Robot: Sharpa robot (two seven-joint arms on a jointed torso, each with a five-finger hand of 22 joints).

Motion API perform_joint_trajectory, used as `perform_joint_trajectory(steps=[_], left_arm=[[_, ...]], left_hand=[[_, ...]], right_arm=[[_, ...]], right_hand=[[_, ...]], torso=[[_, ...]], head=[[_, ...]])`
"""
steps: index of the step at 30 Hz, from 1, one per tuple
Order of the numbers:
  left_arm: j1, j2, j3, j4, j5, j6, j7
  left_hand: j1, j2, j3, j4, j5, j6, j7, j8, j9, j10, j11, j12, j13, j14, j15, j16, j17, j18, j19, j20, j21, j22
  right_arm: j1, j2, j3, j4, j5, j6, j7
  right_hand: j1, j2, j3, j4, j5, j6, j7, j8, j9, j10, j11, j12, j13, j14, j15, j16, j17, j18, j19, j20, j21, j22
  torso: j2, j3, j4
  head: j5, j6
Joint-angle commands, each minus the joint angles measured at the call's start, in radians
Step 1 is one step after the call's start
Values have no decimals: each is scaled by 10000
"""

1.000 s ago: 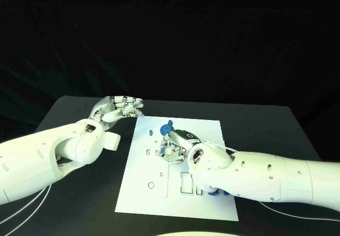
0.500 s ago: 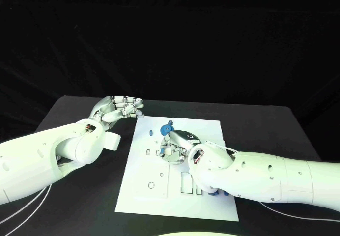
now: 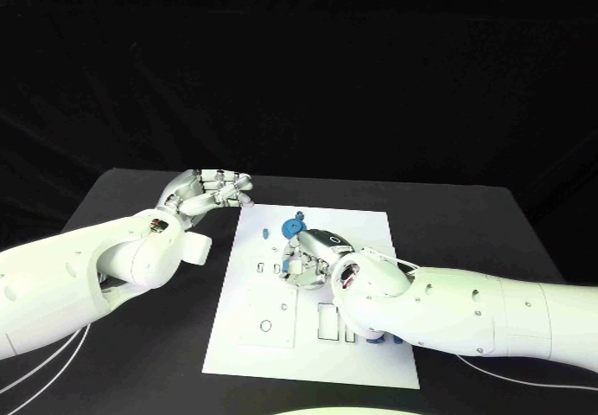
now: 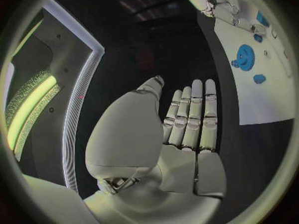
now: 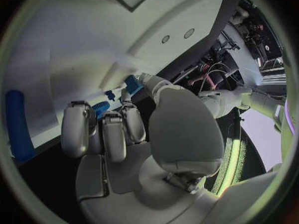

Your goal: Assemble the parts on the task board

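Right hand (image 3: pixel 309 256) down on the middle of the task board (image 3: pixel 268 307), fingers curled over a small spot there; looks like working a small part into a seat, but can't tell whether anything is actually pinched, contact point hidden under the fingers. Right wrist view: fingers (image 5: pixel 102 132) bent in close above the white plate, with small blue parts (image 5: pixel 101 107) just past the fingertips and a long blue piece (image 5: pixel 19 127) off to the side. Just beyond the hand, blue round gear-like part (image 3: pixel 293 227) sitting on the board, likely already seated. Left hand (image 3: pixel 209 192) parked off the board's far left corner, above the tabletop (image 3: pixel 162 346), fingers curled in, nothing seen in it, probably kept clear so the right has room. Left wrist view: palm and fingers (image 4: pixel 190 122) lying side by side, bare. Blue pieces near the board's near edge, half hidden by the right arm, presumably waiting their turn.
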Motion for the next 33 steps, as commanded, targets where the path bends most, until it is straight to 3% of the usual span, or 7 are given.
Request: perform_joint_trajectory(steps=[1, 6, 13, 21, 25, 28, 33], left_arm=[[11, 12, 8, 12, -35, 207, 1], [11, 15, 7, 6, -40, 209, -10], [11, 64, 7, -95, -142, 261, -169], [12, 144, 5, -422, -1324, 1055, -1349], [13, 217, 5, -589, -2670, 1647, -2214], [14, 282, 6, -649, -3521, 2063, -2829], [37, 435, 7, -659, -5071, 2817, -3969]], left_hand=[[8, -7, 38, -3, -25, -37, 94, 32, 11, -59, -9, -17, 10, -67, 30, 47, 10, 34, -51, 5, 43, 10], [8, -7, 38, -3, -25, -37, 94, 32, 11, -59, -9, -17, 10, -67, 30, 47, 10, 34, -51, 5, 43, 10], [-46, -12, 24, 5, -33, -79, 89, 24, 13, 67, -30, 63, 52, -66, 19, 74, 24, 39, -54, 7, 60, 15], [-510, 57, -71, 16, -60, -405, -87, 133, 106, 551, -305, 1049, 577, 1128, -362, 1664, 865, 60, 873, -386, 959, 439], [-874, 184, -245, 3, -9, -519, -299, 810, 424, 188, -562, 2731, 1660, 1767, -620, 4410, 2468, 39, 1681, -838, 2693, 1431], [-1293, 145, -475, 26, -51, -452, -445, 1490, 734, 168, -740, 4623, 2899, 3764, -828, 7547, 6567, 39, 2007, -1003, 4074, 2264], [-1776, 376, -539, 58, -23, -545, -669, 2831, 1359, -550, -986, 7929, 5066, 4942, -1008, 9149, 9234, -84, 2075, -1149, 6517, 4419]], right_arm=[[-8, -5, -1, 25, -56, 78, 136], [-8, -21, -1, 69, -28, 1, 183], [47, -316, 15, 404, 172, -533, 637], [644, -1103, 73, 1061, 1993, -392, 2103], [1005, -1690, 96, 1472, 3398, 57, 3049], [1250, -2113, 108, 1679, 4591, 263, 3516], [1671, -2720, 116, 1686, 6476, 353, 4016]], right_hand=[[-3, -81, -318, 73, 15, -85, -1, -37, -16, -102, 14, -79, 14, 828, 71, -62, 1671, 53, -80, -6, -77, 597], [79, -21, -968, 273, 36, -184, 12, -54, -51, -226, 30, -210, -126, 811, 84, -92, 1602, 84, -149, 10, -237, 508], [856, 507, -3416, 853, 115, -839, 190, -280, -300, -403, 183, -364, -307, 782, 199, -154, 1478, 134, -256, 103, -588, 356], [1365, 630, -4159, 876, 182, -1468, 436, -545, -552, -901, 404, -766, -837, 709, 395, -261, 1225, 304, -684, 270, -1410, -162], [1790, 968, -3907, 839, 131, -1471, 453, -438, -593, -1477, 428, -1194, -1389, 532, 428, -489, 700, 502, -1220, 320, -2376, -778], [1833, 996, -3885, 843, 120, -1473, 457, -396, -598, -1553, 432, -1224, -1446, 496, 435, -527, 621, 539, -1336, 328, -2580, -904], [1887, 1176, -3776, 840, 98, -1391, 433, -231, -586, -1636, 418, -1212, -1501, 458, 426, -565, 549, 574, -1436, 331, -2789, -1018]], torso=[[3, 4, -1], [4, 5, -2], [-22, 11, -5], [-48, 43, -28], [-82, 65, -55], [-113, 92, -70], [-181, 143, -100]], head=[[1, 5], [-11, 7], [5, 30], [17, 119], [24, 136], [55, 135], [107, 128]])
